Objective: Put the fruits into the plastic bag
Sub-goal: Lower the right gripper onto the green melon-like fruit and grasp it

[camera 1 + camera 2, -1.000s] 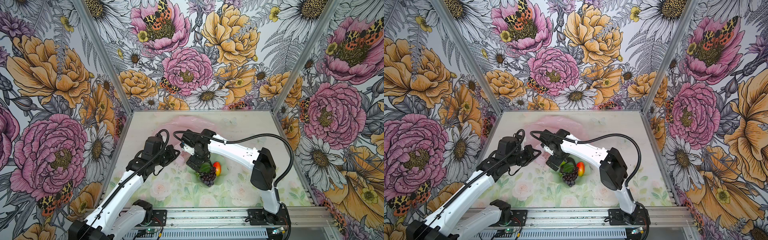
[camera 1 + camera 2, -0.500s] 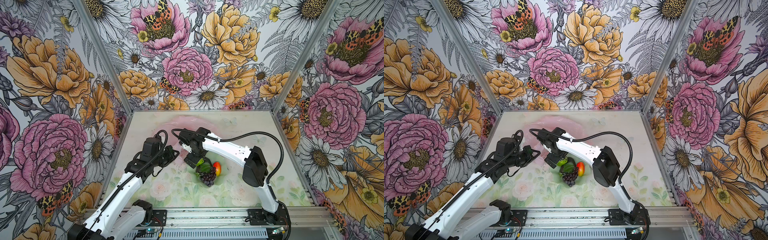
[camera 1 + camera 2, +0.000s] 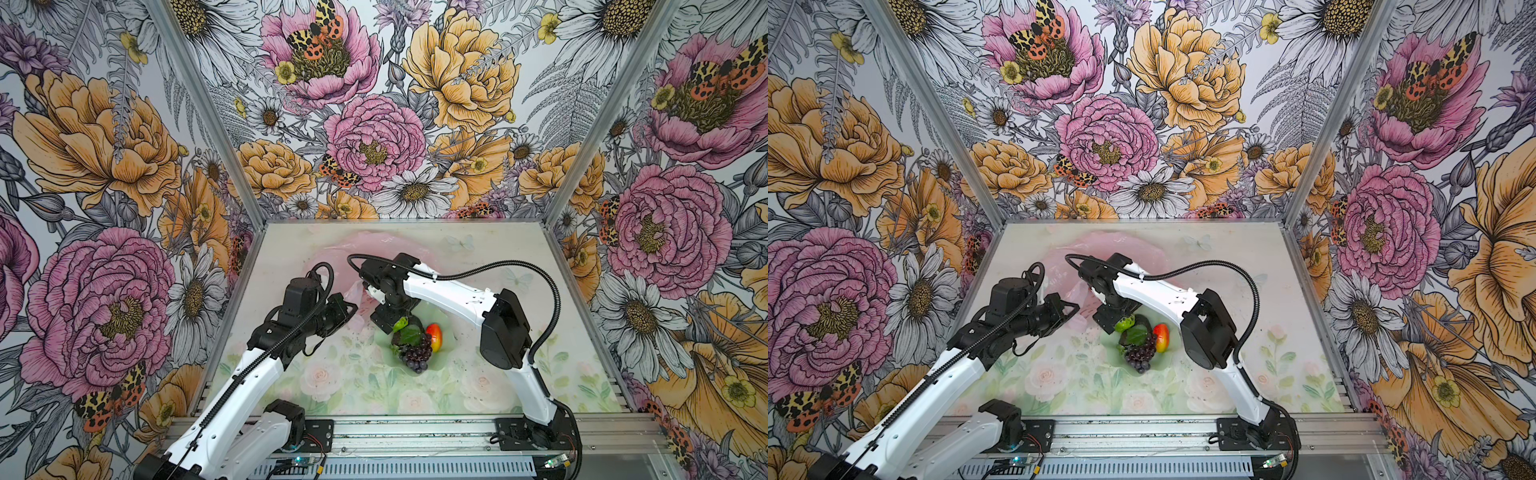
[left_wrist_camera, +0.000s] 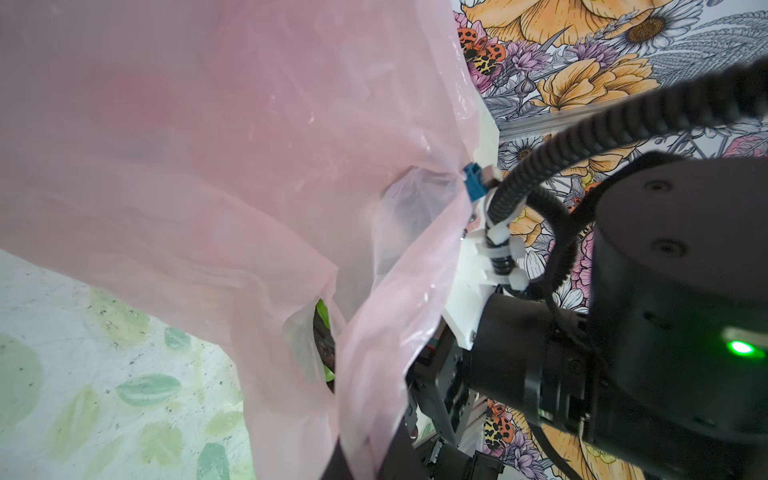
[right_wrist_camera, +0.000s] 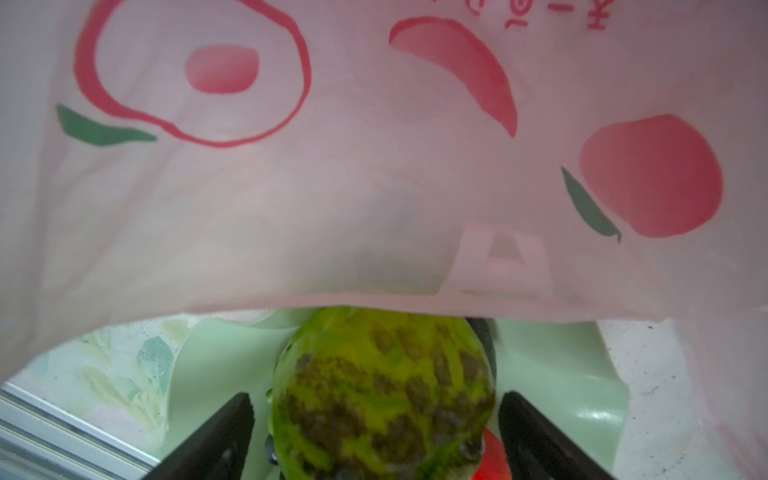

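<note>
Floral wallpaper (image 3: pixel 353 137) encloses a table (image 3: pixel 478 374) printed with pale roses. A pale green scalloped dish (image 3: pixel 449 345) sits near the table's middle. In the dish lie a dark purple grape bunch (image 3: pixel 415 355) with a leaf, an orange-red fruit (image 3: pixel 434 336) toward the dish's right side, and a bumpy green fruit (image 3: pixel 1125 323) at its far left edge. The right gripper (image 5: pixel 374 436) hangs over that edge. Its jaws are spread wide to either side of the green fruit, and the right wrist view shows a gap on both sides, so it grips nothing. The plastic bag (image 3: pixel 328 257) lies just behind the dish, toward the back wall, with its near hem raised close above the green fruit. The left gripper (image 3: pixel 349 306), just left of the dish, is closed on the bag's edge and holds it up off the table.
</note>
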Robot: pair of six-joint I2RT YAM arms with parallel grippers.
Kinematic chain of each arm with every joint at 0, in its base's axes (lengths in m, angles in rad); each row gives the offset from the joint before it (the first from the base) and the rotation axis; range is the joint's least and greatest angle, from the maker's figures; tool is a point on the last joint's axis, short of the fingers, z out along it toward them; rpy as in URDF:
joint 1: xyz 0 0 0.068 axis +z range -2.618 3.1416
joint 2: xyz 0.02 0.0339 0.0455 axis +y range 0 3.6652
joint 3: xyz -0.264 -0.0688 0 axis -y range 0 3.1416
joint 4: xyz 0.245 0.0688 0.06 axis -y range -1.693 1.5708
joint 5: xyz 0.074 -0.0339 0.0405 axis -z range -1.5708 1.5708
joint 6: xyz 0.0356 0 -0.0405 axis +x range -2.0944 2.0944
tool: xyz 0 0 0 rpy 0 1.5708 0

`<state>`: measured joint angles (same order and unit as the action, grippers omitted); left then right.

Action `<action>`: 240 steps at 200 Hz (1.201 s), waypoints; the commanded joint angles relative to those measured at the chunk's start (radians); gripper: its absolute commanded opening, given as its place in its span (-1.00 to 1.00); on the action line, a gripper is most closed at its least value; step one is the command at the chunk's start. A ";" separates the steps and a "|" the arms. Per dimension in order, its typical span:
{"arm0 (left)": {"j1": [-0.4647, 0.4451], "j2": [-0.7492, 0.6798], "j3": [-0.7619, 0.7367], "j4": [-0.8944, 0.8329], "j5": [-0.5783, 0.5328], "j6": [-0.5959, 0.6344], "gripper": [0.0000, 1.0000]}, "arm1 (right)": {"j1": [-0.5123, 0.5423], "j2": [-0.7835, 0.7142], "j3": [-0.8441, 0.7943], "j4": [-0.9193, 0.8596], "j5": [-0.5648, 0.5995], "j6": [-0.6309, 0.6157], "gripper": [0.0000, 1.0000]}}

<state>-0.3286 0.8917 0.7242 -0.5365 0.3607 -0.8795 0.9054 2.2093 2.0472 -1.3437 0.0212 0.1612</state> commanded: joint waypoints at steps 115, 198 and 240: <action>0.010 0.019 0.002 -0.003 0.035 0.034 -1.00 | -0.010 0.021 -0.001 0.007 -0.032 0.039 0.53; 0.011 0.044 0.000 0.019 0.039 0.037 -1.00 | -0.019 0.016 -0.003 0.007 -0.032 0.041 0.36; 0.011 0.069 0.015 0.026 0.039 0.037 -1.00 | -0.026 0.006 -0.014 0.013 -0.029 0.035 0.34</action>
<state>-0.3286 0.9504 0.7242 -0.5343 0.3798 -0.8635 0.8902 2.2230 2.0457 -1.3426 -0.0048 0.1940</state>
